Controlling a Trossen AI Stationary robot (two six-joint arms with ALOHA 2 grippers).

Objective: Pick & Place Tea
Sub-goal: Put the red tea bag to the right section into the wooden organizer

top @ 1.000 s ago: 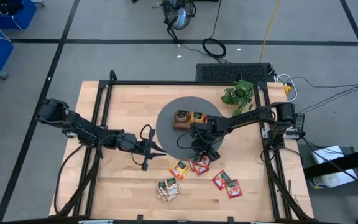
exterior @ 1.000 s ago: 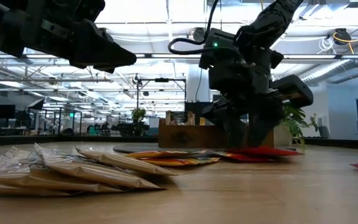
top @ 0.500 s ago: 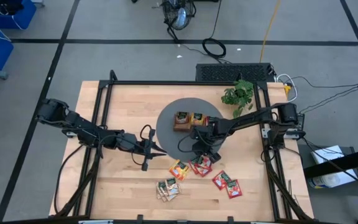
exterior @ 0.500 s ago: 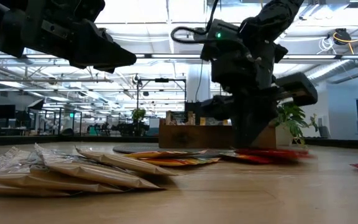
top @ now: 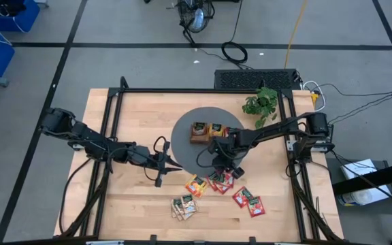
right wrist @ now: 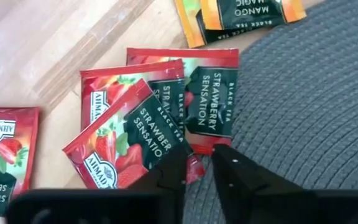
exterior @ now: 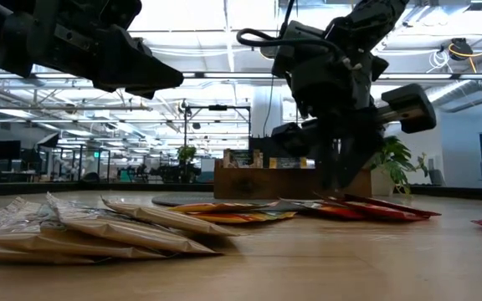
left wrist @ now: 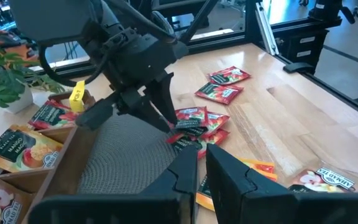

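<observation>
Three red strawberry tea sachets lie overlapped at the edge of the round grey mat. My right gripper stands over them, shut on the top one. Other tea lies nearby: orange sachets, two more red ones and green-and-tan ones flat on the table. The wooden tray on the mat holds a few sachets. My left gripper hovers shut over the mat's left edge, holding nothing. My right gripper pinches a corner of the top red sachet between its two fingers, where the pile meets the mat. The fingers slant down from the table's right and far side. That end of the sachet is raised; its other end rests low on the pile.
A green plant stands at the far right of the table. A black frame runs along the table's sides. Bare wood lies left of the sachets and along the near edge.
My right gripper has shut on the red pile, rolled a little and risen slightly. The red sachet's gripped end has tipped up off the table while its other end stays down.
</observation>
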